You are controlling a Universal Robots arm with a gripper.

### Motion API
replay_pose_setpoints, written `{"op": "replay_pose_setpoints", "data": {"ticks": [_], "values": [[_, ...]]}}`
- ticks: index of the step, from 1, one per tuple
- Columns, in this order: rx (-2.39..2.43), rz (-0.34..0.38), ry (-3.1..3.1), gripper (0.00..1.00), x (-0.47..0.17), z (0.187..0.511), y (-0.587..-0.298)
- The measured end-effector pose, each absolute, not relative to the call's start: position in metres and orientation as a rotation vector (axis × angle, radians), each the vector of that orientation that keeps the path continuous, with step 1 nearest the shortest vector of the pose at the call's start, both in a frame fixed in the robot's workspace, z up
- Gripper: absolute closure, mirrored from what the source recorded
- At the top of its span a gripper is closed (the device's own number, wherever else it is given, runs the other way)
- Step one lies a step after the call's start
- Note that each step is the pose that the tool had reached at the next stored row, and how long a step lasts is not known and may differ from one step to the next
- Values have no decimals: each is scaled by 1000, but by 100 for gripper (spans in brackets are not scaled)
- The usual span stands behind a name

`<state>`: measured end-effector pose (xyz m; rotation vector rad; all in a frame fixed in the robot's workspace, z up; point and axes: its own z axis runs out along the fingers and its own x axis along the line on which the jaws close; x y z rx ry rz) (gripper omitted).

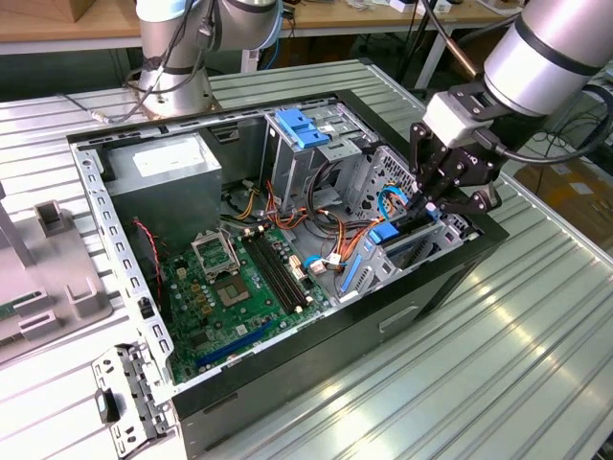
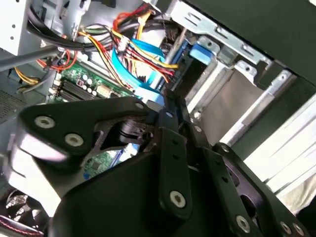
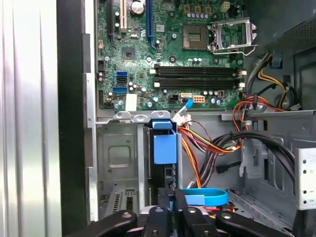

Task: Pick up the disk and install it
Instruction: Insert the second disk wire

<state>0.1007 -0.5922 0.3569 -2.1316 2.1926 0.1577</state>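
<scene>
The install step looks underway: at the right of the exterior view, the claw (image 1: 433,198) pinches the disk (image 1: 410,233) narrowly by its edge, the disk standing partly inside the drive bay (image 1: 383,264). Seating it likely calls for a straight push along the bay.

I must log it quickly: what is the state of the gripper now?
Gripper: fingers closed on the disk, which stands on edge in the drive bay.
</scene>
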Motion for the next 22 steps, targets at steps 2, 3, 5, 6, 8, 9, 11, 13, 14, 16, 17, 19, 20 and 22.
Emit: {"op": "replay_pose_setpoints", "data": {"ticks": [2, 3, 5, 6, 8, 9, 11, 13, 14, 16, 17, 19, 20, 22], "values": [[-2126, 169, 2187, 84, 100, 357, -595], [-2119, 184, 2179, 84, 100, 356, -596], [-2109, 203, 2169, 84, 100, 355, -597], [-2109, 203, 2169, 84, 100, 355, -597], [-2109, 203, 2169, 84, 100, 353, -597], [-2109, 203, 2169, 84, 100, 352, -597], [-2108, 204, 2168, 84, 100, 350, -597], [-2108, 205, 2168, 84, 100, 348, -597], [-2108, 205, 2168, 84, 100, 348, -597], [-2109, 205, 2167, 84, 100, 347, -597], [-2109, 206, 2166, 84, 100, 347, -597], [-2117, 206, 2159, 84, 100, 347, -597], [-2124, 207, 2152, 84, 100, 347, -597], [-2144, 210, 2133, 84, 100, 347, -596]]}}
